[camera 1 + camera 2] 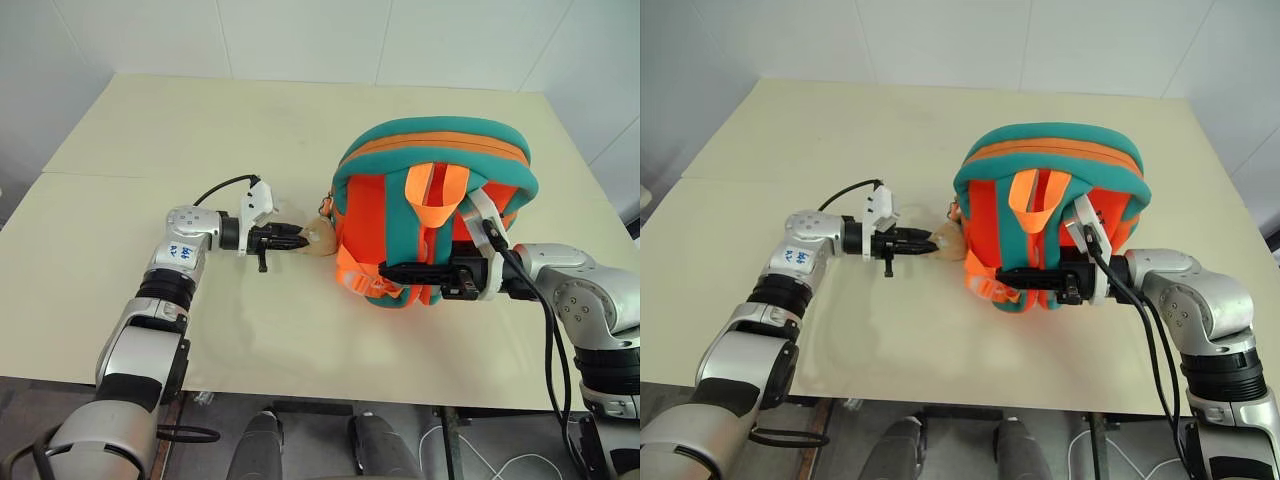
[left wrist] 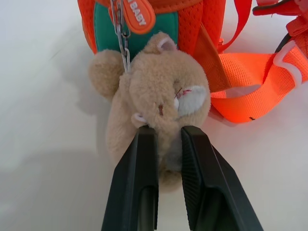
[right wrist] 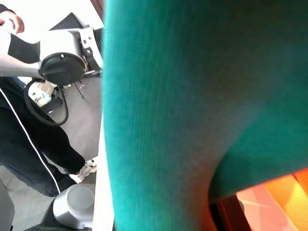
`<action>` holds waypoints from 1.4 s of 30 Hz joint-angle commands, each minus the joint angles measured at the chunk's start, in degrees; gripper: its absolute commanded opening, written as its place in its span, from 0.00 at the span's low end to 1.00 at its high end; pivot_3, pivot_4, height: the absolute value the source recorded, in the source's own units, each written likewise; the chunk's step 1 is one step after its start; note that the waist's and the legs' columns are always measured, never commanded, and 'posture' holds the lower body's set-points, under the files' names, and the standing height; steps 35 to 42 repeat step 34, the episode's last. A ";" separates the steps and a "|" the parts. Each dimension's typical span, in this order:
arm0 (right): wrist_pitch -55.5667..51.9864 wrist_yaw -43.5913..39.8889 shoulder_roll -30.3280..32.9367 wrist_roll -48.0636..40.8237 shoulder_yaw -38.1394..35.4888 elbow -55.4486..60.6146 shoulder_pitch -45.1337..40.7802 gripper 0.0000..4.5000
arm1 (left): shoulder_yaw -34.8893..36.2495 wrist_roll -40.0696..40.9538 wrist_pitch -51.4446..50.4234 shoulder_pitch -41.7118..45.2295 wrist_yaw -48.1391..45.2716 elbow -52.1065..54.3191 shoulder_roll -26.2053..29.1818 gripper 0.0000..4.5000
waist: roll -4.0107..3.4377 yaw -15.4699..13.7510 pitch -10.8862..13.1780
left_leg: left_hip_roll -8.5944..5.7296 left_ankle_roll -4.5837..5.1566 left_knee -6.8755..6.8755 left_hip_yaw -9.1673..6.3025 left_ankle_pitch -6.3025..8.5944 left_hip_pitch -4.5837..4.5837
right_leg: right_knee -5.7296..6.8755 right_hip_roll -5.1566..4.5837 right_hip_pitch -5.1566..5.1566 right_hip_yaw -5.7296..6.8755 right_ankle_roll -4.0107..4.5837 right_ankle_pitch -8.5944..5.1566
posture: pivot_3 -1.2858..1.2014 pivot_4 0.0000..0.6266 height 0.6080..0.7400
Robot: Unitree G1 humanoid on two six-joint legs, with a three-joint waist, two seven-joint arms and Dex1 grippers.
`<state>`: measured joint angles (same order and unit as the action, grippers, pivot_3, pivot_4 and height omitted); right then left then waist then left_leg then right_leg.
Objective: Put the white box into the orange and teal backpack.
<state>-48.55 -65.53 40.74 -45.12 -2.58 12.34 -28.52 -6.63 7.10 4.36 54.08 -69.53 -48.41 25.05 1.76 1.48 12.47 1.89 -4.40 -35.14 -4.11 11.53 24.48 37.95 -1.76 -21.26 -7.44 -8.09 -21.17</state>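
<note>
Near us, our right gripper (image 1: 392, 270) is closed on a teal strap (image 1: 437, 262) of the orange and teal backpack (image 1: 1045, 215), which stands upright on the cream table (image 1: 180, 140). Beside it, our left gripper (image 2: 168, 132) has its 2 fingers pinched on the tan plush bear (image 2: 156, 98) hanging from the bag by a little chain (image 2: 120, 33). We see no white box. We think we should let the bear go and find the zip.
</note>
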 commanded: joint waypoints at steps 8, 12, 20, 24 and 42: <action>6.81 3.63 2.50 2.68 -5.21 7.27 3.10 0.51 | 4.97 8.80 -20.02 -12.13 -1.73 32.95 8.96 0.43 | -0.01 0.59 0.00 | 0.11 0.00 0.24 0.01 0.00 -0.03 | 0.02 0.04 -0.14 -0.01 0.09 -0.05 | 0.52 0.24 1.00; 8.52 2.07 6.68 2.45 -9.51 10.25 7.98 0.80 | 8.04 12.36 -27.15 -18.39 0.34 45.76 13.02 0.70 | -0.01 0.26 0.00 | 0.12 0.00 0.23 0.01 0.02 0.01 | -0.05 0.03 -0.14 0.00 0.11 -0.06 | 0.52 0.24 1.00; 14.64 0.29 11.59 5.75 -16.03 4.30 14.29 1.00 | 13.02 15.35 -34.06 -27.27 3.02 55.66 20.88 1.00 | 0.00 0.41 0.01 | 0.11 0.03 0.17 0.05 0.03 -0.18 | -0.10 0.01 0.08 -0.01 0.16 0.00 | 0.52 0.24 1.00; 20.96 -1.10 11.83 9.85 -14.89 -1.65 12.93 1.00 | 14.74 16.83 -35.77 -29.22 3.18 57.77 23.68 1.00 | 0.00 0.53 0.01 | 0.11 0.04 0.18 0.13 0.03 -0.34 | -0.28 0.00 0.27 -0.04 0.18 0.01 | 0.52 0.24 1.00; 31.60 -4.65 12.42 17.00 -13.66 -12.51 12.40 1.00 | 15.78 17.47 -35.49 -32.44 7.41 59.04 24.01 1.00 | -0.01 0.43 0.01 | 0.11 0.07 0.47 0.14 0.07 -0.31 | -0.34 -0.01 0.17 -0.05 0.19 -0.01 | 0.52 0.24 1.00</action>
